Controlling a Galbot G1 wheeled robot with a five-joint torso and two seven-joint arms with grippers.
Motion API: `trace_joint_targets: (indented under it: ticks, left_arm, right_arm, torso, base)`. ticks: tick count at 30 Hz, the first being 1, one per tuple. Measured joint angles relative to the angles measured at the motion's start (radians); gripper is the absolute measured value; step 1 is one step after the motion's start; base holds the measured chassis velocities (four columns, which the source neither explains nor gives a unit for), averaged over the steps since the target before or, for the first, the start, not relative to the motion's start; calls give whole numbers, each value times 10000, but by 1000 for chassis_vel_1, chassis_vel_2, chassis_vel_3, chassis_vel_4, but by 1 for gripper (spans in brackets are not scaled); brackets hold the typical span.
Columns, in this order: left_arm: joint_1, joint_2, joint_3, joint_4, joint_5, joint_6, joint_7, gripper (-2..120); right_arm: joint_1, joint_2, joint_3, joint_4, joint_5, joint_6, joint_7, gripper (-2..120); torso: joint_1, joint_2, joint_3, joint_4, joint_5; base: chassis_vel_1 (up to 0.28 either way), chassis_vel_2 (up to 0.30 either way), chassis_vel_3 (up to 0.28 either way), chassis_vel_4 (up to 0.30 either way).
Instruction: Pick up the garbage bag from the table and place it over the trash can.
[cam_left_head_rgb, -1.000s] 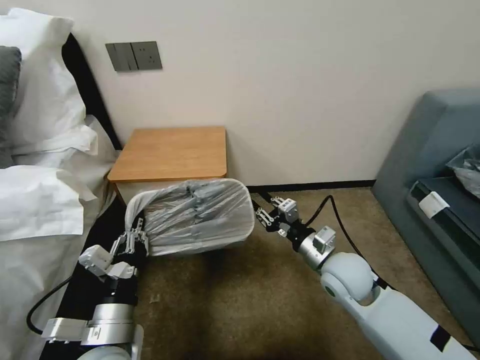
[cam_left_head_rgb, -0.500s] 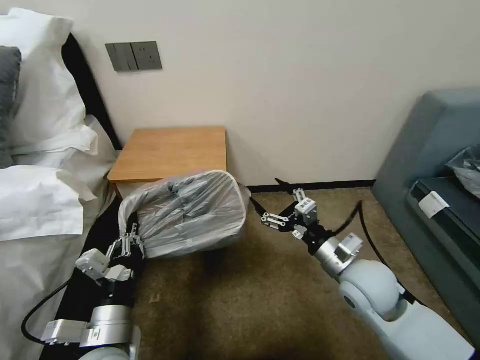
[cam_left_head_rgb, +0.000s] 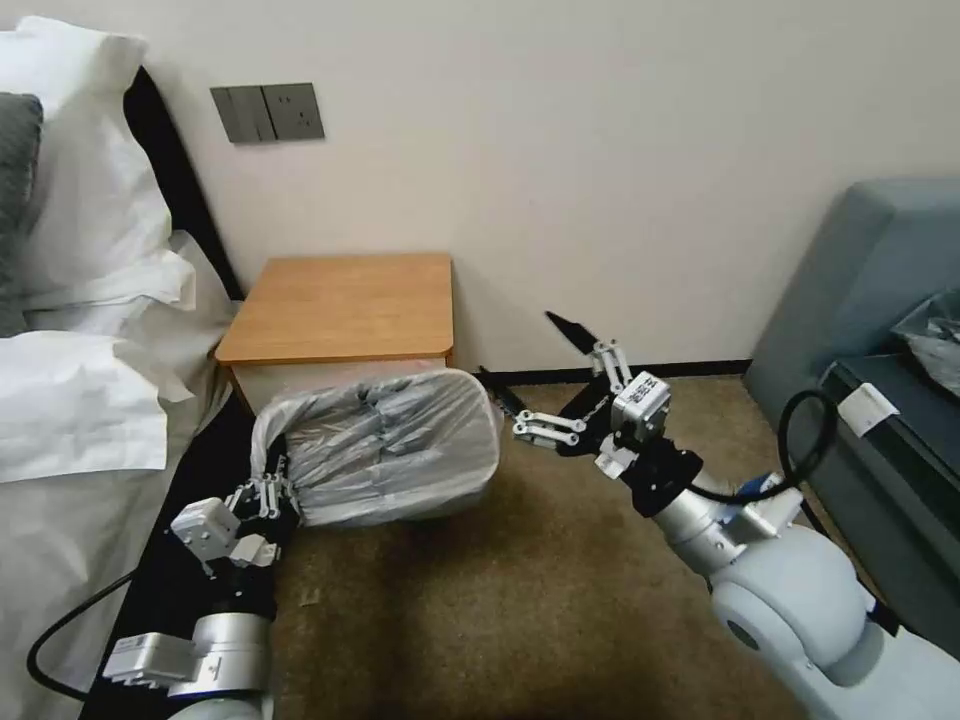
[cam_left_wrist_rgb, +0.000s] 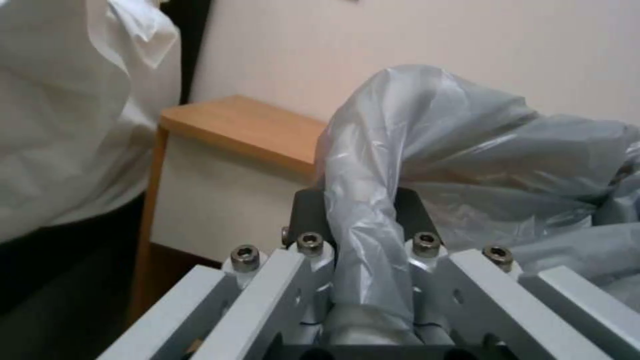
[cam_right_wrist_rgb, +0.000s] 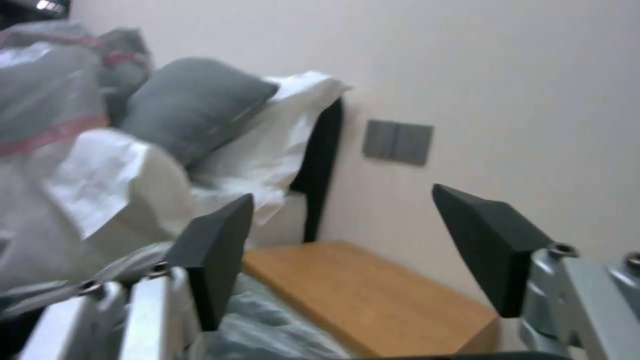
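The crinkled silvery-grey garbage bag (cam_left_head_rgb: 385, 450) is held open in the air in front of the table (cam_left_head_rgb: 345, 305). At the bag's left corner, my left gripper (cam_left_head_rgb: 266, 494) is shut on a bunched strip of it. In the left wrist view that strip of the garbage bag (cam_left_wrist_rgb: 467, 150) runs down between the fingers of the left gripper (cam_left_wrist_rgb: 357, 215). My right gripper (cam_left_head_rgb: 532, 358) hovers wide open just right of the bag, apart from it. The right wrist view shows the right gripper (cam_right_wrist_rgb: 347, 220) with nothing between its fingers.
A bed with white bedding (cam_left_head_rgb: 80, 400) lies close on the left, and a grey-blue sofa (cam_left_head_rgb: 870, 330) stands on the right. The wall (cam_left_head_rgb: 600, 150) is right behind the table. Brown carpet (cam_left_head_rgb: 480, 600) spreads between the two arms.
My right gripper drew back from the bag's right edge, rose and opened wider. The open bag shifted up-left, then settled back, with my left gripper still holding its corner.
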Motion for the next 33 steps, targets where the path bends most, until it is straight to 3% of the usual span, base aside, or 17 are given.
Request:
trace_joint_targets:
  ticks: [5,9,14,19,24,33]
  left_arm:
    - [52,25,71,2,1434,6,-95,7]
    - [14,-4,92,108,2270,-59,-93,7]
    - [-84,-39,102,370,2968,-218,-64,7]
    - [-207,-56,78,820,3344,-340,-27,7]
    - [-305,-74,106,1090,3499,-350,10,7]
    - [-377,-77,172,1258,3634,-364,47,7]
  right_arm:
    - [1199,-1220,-1198,256,-553,-1082,-222,48]
    - [2243,-1709,-2141,15,-785,-1427,-590,37]
    - [3530,-1795,-3253,-487,-999,-1694,-964,21]
    - [5095,-1346,-4886,-1697,-1175,-2086,-1060,0]
    - [6095,-742,-6365,-2751,-1166,-2581,-1058,0]
    - [7202,-2,-7644,-3775,-1144,-3127,-1290,0]
  torso:
    - [1,0,0,1,0]
    - [0,0,0,0,-1]
    - [0,0,1,0,0]
    - [0,0,1,1,-1]
    - [1,-1,2,-1,2]
    - [0,-1,1,1,-2]
  base:
    - [0,0,0,0]
    - [0,0,0,0]
    - [0,0,0,0]
    - [0,0,0,0]
    - [0,0,0,0]
    - [0,0,0,0]
